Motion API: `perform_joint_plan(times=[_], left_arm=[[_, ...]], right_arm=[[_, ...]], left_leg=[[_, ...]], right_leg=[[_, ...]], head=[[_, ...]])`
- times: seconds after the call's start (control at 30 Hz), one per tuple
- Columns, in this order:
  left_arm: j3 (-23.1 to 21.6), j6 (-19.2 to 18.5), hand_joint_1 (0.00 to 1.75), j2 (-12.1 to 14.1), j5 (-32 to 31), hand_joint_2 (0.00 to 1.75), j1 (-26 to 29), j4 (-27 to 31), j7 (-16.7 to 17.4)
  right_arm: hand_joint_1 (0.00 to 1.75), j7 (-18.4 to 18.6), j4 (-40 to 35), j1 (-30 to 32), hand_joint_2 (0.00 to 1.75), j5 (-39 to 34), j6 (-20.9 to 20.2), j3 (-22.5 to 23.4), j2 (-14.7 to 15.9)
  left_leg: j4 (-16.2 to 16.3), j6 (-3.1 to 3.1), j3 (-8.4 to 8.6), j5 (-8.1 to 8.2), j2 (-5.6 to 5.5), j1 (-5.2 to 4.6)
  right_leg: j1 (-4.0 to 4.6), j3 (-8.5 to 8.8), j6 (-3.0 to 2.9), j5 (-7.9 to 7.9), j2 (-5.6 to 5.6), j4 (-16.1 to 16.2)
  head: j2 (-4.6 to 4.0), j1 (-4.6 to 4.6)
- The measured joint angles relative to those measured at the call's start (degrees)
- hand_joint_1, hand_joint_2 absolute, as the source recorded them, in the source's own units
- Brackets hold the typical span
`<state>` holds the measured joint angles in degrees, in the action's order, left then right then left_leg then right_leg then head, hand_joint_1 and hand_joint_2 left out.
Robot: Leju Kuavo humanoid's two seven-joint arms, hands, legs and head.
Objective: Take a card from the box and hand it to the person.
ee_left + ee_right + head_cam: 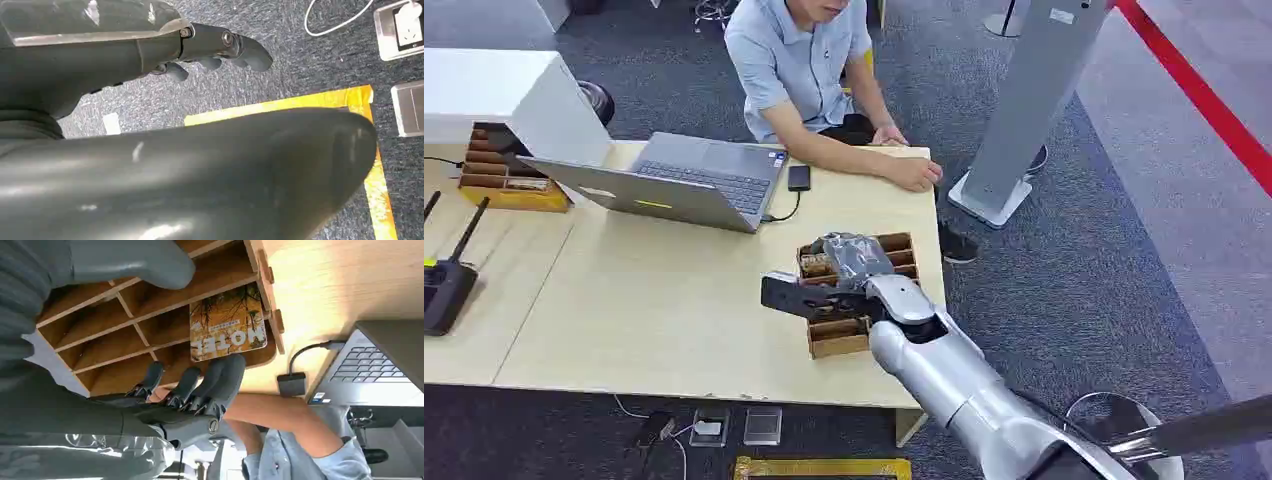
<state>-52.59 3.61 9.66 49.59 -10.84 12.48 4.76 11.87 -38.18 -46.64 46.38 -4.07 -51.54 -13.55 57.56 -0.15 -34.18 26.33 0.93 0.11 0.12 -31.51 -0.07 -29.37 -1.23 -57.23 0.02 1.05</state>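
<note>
Two slotted brown wooden boxes: one (839,335) under the right hand (849,262), another (499,180) far off to its left. One printed card (227,325) shows just beyond the fingers (slot contents otherwise hidden). One open grey laptop (689,180), one black adapter (799,178), one person (799,60).

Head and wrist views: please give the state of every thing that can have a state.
Laptop: open.
Card: lying in the box, not held.
Box: topless, on the table.
Right hand: over the box, fingers apart, holding nothing.
Left hand: hanging over the carpet, holding nothing.
</note>
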Motion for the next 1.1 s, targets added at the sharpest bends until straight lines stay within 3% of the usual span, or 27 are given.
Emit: perform_joint_plan(times=[0.63,1.1], left_arm=[[0.0,0.0,0.00,0.0,-0.1,0.00,0.0,0.0,0.0],[0.0,-0.2,0.00,0.0,-0.7,0.00,-0.4,0.0,0.0]], right_arm=[[0.70,0.6,0.2,-0.1,1.75,-0.3,0.2,0.1,0.0],[0.91,0.6,1.3,-0.1,1.75,-0.3,0.0,0.1,0.0]], left_leg=[[0.0,0.00,0.00,0.00,0.00,0.00],[0.0,0.00,0.00,0.00,0.00,0.00]], right_leg=[[0.00,0.00,0.00,0.00,0.00,0.0],[0.00,0.01,0.00,0.00,0.00,0.0]], head=[[0.00,0.02],[0.00,0.00]])
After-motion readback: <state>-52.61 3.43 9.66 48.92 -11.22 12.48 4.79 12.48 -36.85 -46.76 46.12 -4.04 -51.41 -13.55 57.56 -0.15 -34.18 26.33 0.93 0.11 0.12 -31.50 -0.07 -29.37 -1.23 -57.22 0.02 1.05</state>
